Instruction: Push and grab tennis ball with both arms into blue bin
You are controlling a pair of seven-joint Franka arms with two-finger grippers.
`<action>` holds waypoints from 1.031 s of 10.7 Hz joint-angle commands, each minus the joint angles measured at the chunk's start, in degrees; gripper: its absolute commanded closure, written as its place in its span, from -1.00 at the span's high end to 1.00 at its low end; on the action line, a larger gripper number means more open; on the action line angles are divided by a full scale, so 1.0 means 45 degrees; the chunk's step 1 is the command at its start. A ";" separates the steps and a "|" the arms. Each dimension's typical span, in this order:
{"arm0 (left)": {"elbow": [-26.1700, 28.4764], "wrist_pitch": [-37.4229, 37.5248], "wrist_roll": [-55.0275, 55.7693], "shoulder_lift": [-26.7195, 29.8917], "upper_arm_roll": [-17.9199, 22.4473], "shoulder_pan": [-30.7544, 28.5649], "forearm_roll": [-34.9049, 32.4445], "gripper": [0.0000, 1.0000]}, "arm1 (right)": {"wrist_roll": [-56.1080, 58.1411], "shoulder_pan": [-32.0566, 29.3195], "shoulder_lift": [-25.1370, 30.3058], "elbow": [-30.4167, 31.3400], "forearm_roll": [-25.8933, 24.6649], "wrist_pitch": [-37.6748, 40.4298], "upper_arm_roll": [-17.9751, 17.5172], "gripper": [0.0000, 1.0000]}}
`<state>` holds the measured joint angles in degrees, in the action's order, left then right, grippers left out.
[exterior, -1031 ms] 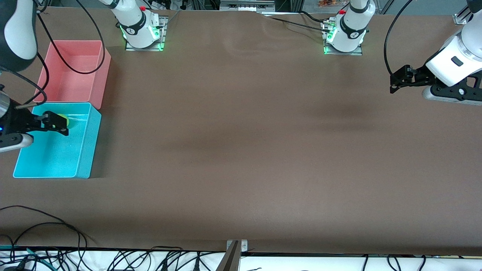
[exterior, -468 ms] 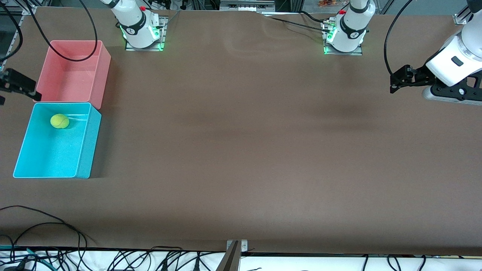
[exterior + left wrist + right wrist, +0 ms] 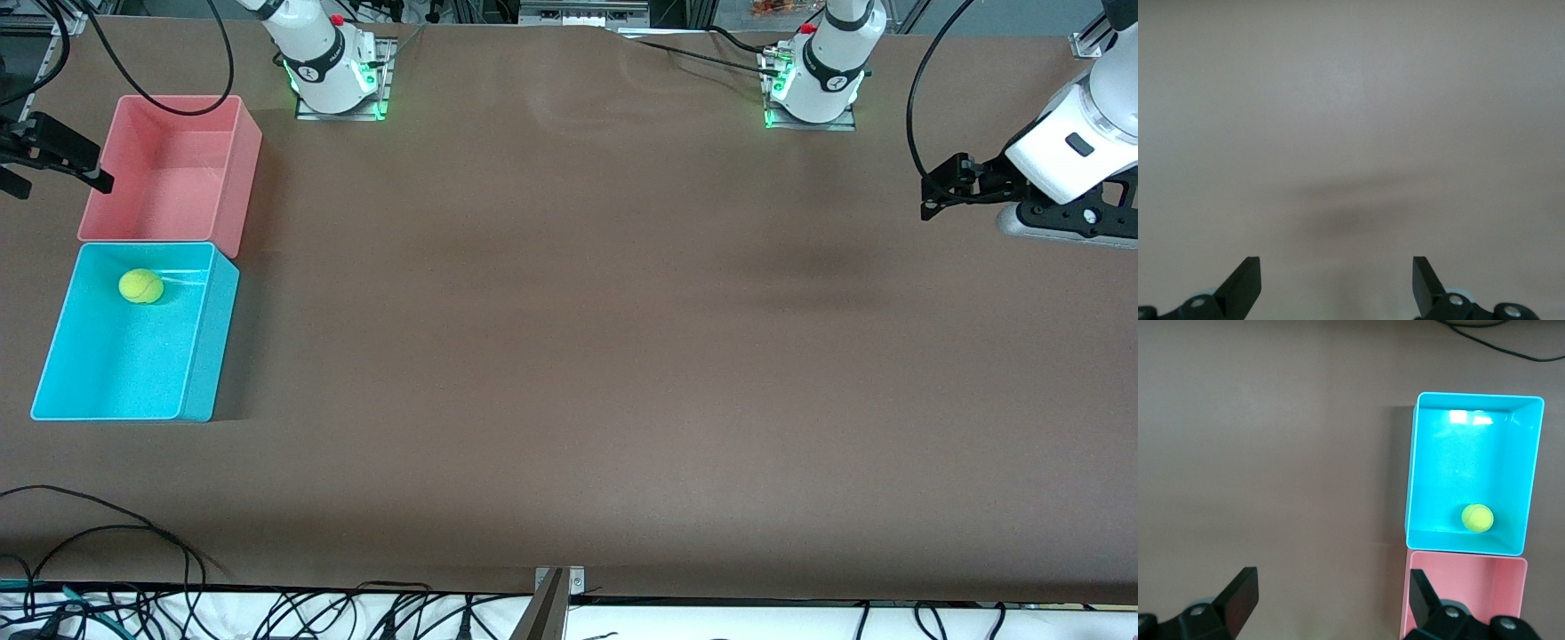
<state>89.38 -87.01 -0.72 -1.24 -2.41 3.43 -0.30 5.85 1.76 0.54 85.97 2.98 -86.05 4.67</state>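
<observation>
1 tennis ball point(image 3: 140, 286) in 1 blue bin point(image 3: 201, 356), beside 1 pink bin point(image 3: 240, 178).

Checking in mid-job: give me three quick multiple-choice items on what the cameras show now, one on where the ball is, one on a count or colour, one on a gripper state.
1. Where is the tennis ball?
A. On the bare table
B. In the blue bin
C. In the pink bin

2. How many bins are on the table?
A. One
B. Two
C. Three

3. What state is the right gripper in?
A. Open and empty
B. Shut on the ball
C. Shut on a bin wall

Answers:
1. B: the ball rests on the blue bin's floor, at the end next to the pink bin.
2. B: one blue and one pink bin stand side by side at the right arm's end, the blue one nearer to the front camera.
3. A: its fingers stand wide apart with nothing between them, high above the bins. The left gripper is also open, waiting over bare table.
</observation>
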 commanded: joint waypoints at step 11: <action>-0.0351 0.0273 0.0141 -0.0114 0.0028 0.0078 -0.0051 1.00 | -0.1611 -0.0176 0.0680 0.0974 -0.0095 -0.1111 -0.0197 1.00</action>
<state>89.38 -87.01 -0.72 -1.24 -2.43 3.43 -0.30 -0.02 1.61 2.27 88.88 2.82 -90.41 4.58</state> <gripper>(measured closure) 0.000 0.000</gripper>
